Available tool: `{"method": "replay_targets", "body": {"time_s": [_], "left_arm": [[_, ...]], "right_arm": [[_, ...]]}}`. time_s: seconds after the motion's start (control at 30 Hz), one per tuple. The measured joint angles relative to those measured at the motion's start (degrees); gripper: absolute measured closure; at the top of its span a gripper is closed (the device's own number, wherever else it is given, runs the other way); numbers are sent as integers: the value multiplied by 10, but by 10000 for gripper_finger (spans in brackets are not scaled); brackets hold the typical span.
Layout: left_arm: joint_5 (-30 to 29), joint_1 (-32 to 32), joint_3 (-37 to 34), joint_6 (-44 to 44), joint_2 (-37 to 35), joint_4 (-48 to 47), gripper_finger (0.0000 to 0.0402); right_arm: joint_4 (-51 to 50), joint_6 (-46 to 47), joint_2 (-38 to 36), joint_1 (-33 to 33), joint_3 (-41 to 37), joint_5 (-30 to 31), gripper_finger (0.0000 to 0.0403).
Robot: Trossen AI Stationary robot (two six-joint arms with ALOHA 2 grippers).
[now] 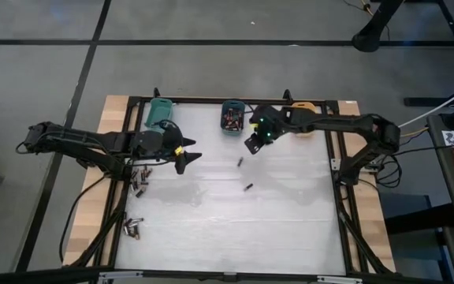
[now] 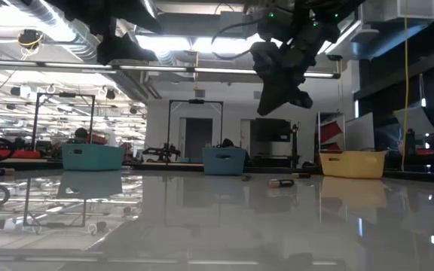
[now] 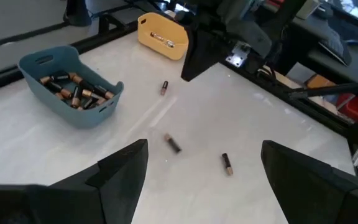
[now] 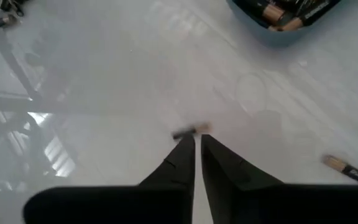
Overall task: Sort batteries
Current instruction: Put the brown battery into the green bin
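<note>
My right hand (image 1: 252,143) hovers above centre in the high view, fingers nearly pressed together, pinching nothing; a loose battery (image 4: 184,132) lies just beyond its tips. My left hand (image 1: 186,157) waits left of centre, spread wide. The left wrist view shows batteries filling the blue bin (image 3: 36,63) and one in the yellow bin (image 3: 146,38). No writing is legible.

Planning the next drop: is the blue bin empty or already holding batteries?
Holding batteries. The blue bin shows a pile of batteries inside in the left wrist view.
</note>
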Motion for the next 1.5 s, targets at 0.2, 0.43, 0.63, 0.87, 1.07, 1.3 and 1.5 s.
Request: {"method": "replay_targets", "body": {"time_s": [0.2, 0.43, 0.63, 0.87, 1.07, 1.3, 1.5], "left_arm": [[-1, 15, 0, -53, 3, -74, 101], [92, 52, 0, -89, 27, -173, 101], [133, 74, 0, -41, 62, -149, 101], [137, 183, 0, -92, 160, -119, 101], [127, 289, 0, -141, 277, -120, 101], [103, 326, 1, -131, 338, -53, 101], [95, 320, 4, -114, 371, -71, 103]], "right_arm": [[-17, -52, 0, 0, 0, 93, 332], [-173, -49, 0, -9, 0, 125, 269], [-156, -33, -8, -7, 0, 126, 249], [-21, -115, -46, -25, 0, 112, 255], [75, -214, -61, -88, 1, 15, 256], [90, -269, -61, -152, 1, -105, 256], [91, -258, -61, -189, 1, -138, 256]]}}
